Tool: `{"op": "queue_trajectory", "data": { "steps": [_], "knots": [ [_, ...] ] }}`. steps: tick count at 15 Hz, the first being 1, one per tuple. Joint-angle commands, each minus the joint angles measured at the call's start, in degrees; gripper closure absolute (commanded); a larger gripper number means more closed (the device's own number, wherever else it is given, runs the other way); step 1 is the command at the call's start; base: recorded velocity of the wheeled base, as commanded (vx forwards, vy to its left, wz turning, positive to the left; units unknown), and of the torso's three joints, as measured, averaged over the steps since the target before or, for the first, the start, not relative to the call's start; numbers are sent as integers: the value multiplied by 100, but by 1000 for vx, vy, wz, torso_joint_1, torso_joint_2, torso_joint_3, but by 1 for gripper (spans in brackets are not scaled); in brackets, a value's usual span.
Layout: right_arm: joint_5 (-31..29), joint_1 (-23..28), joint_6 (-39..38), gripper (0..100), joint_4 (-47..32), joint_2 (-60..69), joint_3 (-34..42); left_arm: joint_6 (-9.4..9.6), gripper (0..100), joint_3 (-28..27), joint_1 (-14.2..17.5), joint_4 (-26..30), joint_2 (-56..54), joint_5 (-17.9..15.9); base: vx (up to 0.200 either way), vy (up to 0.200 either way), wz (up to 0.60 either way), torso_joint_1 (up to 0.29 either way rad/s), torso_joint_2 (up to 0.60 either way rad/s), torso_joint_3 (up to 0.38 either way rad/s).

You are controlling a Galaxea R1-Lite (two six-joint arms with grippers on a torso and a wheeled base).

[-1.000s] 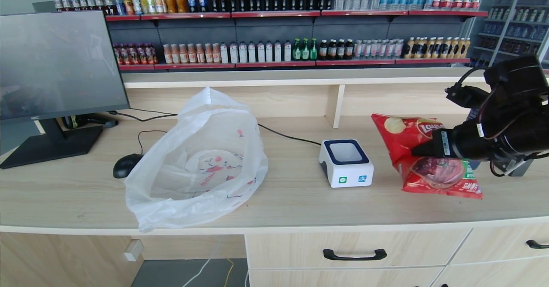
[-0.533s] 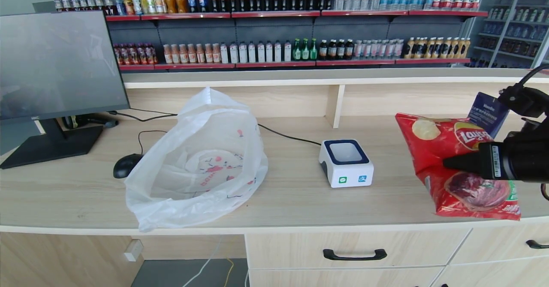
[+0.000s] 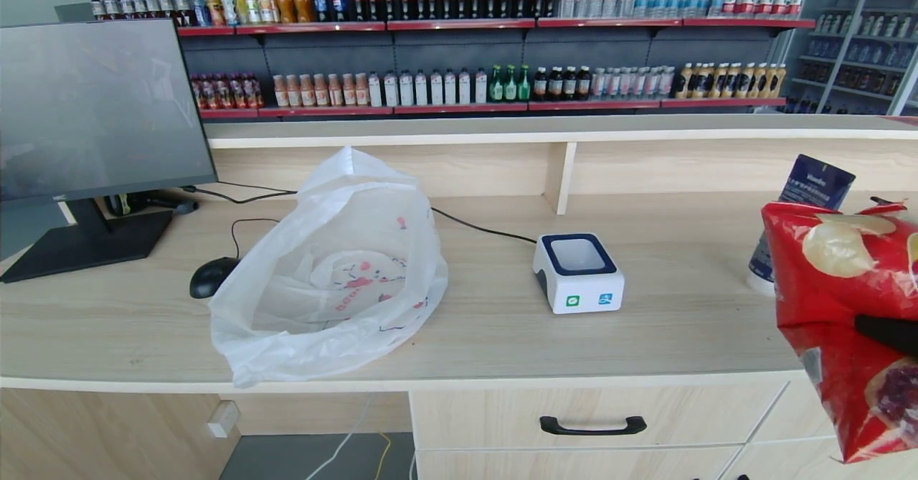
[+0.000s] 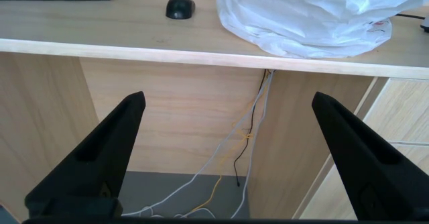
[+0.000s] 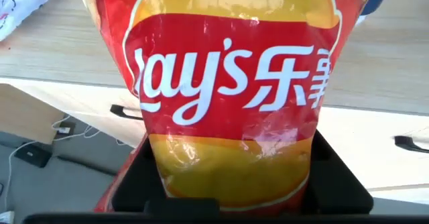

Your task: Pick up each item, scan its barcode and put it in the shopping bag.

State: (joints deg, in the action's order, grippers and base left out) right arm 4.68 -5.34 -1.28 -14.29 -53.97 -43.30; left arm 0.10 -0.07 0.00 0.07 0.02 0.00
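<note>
My right gripper is clamped across the chip bag, one finger on each side of its lower belly. The chip bag hangs in the air well to the right of the scanner, out past the front edge of the counter. I judge it light, puffed and slick, with brittle contents. A body hold works, but squeezing harder risks crushing, and the sealed seam would be surer. My left gripper is spread wide with nothing in it, out in front of the counter edge, left of the scanner. The counter stretch right of the scanner looks like room enough to swing across. I should mind the blue packet standing just behind the chip bag. The shopping bag slumps open left of the scanner.
</note>
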Motion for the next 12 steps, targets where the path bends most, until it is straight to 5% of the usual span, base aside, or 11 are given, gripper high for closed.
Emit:
{"op": "queue_trajectory", "data": {
  "steps": [1,4,8,12],
  "knots": [
    [15,-2,23,100,22,712,278,-1,0,-1,0,1,-2,0,0,0,0,0,0,0],
    [42,-11,-21,100,436,677,480,-1,0,-1,0,1,-2,0,0,0,0,0,0,0],
    [279,-72,-935,100,2598,150,1526,-1,0,-1,0,1,-2,0,0,0,0,0,0,0],
    [683,-380,-1683,100,4136,-633,1658,-1,0,7,0,1,-2,0,0,0,0,0,0,0]
  ]
}}
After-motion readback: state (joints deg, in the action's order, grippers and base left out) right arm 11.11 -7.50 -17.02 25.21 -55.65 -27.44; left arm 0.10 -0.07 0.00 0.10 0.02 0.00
